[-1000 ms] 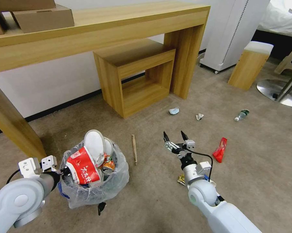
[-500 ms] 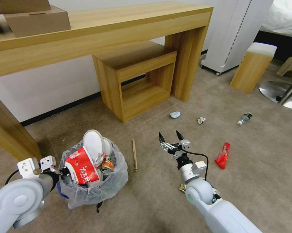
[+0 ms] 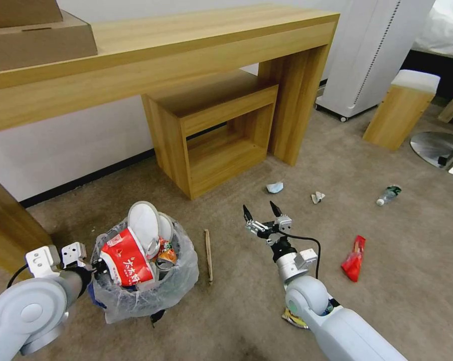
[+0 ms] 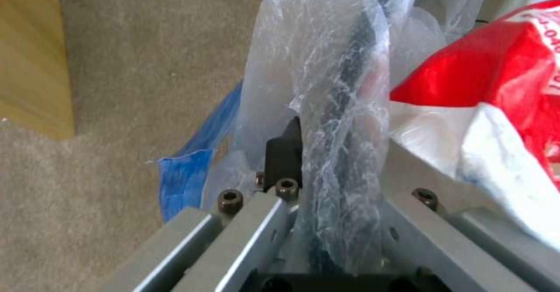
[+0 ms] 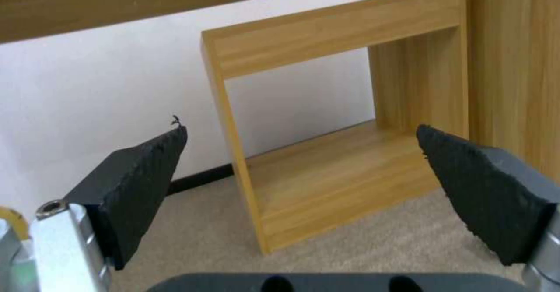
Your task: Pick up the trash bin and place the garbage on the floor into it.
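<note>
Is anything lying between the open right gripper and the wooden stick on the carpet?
Nothing visible. The right gripper is open and held above the floor, and the wooden stick lies flat to its left, beside the trash bin, with bare carpet between them.

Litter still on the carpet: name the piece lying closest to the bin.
The wooden stick, lying just beside the trash bin; the blue wad, white scrap, bottle and red wrapper lie farther off.

My head camera looks down over the carpet floor (image 3: 397, 281). My left wrist camera sits tight against the trash bin (image 4: 344, 86) rim. My right wrist camera faces the small wooden shelf (image 5: 327, 121), which the head view shares.
</note>
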You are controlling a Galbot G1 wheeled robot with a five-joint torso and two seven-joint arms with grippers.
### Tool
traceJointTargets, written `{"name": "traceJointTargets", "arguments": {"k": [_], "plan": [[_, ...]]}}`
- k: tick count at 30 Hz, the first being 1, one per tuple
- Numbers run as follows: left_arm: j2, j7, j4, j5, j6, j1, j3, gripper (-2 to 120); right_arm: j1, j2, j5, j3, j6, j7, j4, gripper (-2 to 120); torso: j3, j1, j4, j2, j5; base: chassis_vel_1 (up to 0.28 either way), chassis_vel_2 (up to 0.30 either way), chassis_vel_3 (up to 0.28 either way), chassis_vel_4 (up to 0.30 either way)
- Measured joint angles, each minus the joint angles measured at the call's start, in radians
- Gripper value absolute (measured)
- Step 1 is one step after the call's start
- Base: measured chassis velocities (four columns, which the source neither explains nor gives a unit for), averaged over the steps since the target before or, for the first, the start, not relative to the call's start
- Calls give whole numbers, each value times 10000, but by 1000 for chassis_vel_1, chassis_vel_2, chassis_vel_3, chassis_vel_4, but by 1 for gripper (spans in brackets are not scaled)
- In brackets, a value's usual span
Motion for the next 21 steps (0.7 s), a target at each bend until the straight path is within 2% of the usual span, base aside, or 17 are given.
{"name": "traceJointTargets", "arguments": {"k": [8,13,16,19,21], "plan": [[77,-1,26,-12,-6,-19,-20,0,112,-134,-283,-122,-72,193,-145,100,-4,-1,3,1,-1,-5,4,7,-1],[185,-37,87,-100,-90,-88,-80,0,436,-275,-308,-368,-457,751,-206,100,-3,-1,2,0,-1,0,0,0,0],[276,-50,195,-115,-121,-124,-141,0,777,-383,329,-732,-981,1003,-206,100,-3,-1,2,0,0,0,0,0,0],[368,-54,224,-152,-163,-132,-209,0,1273,-284,1574,-943,-1780,1328,-253,100,-3,-1,3,1,0,0,0,0,0],[375,-55,222,-158,-166,-129,-219,0,1391,-256,1714,-978,-1908,1403,-309,100,-3,-1,3,0,0,0,0,0,0]]}}
